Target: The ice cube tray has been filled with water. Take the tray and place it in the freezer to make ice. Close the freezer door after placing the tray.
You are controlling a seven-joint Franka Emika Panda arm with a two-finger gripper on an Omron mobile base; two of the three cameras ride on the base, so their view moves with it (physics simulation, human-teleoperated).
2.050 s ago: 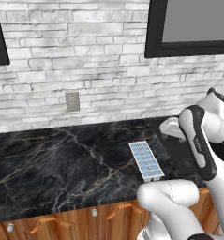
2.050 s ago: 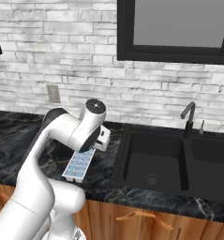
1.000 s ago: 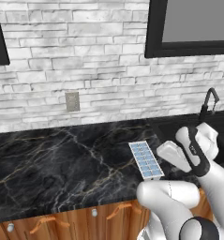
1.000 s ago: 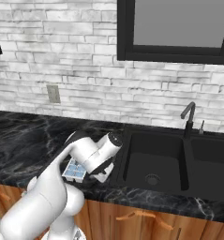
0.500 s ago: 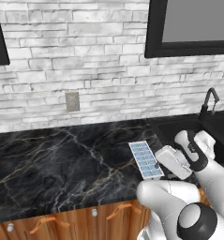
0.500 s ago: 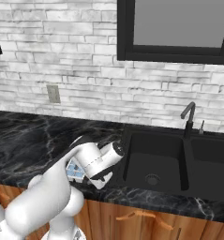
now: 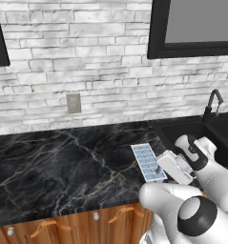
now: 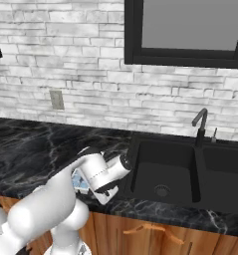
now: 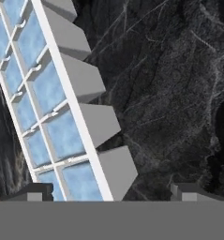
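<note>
Near the counter front edge, beside the sink, lies the ice cube tray, light, stiff, spill-prone with water; gripper spread wide, empty, straddling one long rim, best hold, kept level

The rear wall is whitewashed brick in irregular courses. A black-framed window with a flat grey pane is set above the sink. A grey wall outlet plate is mounted low on the brick. The countertop is black marble with pale and tan veining. A black double-bowl sink is recessed into it, with a round drain in the near bowl. A black gooseneck faucet stands at the sink's rear edge. Wooden base cabinets with curved copper-toned handles run below the counter. Lighting is even and diffuse.
</note>
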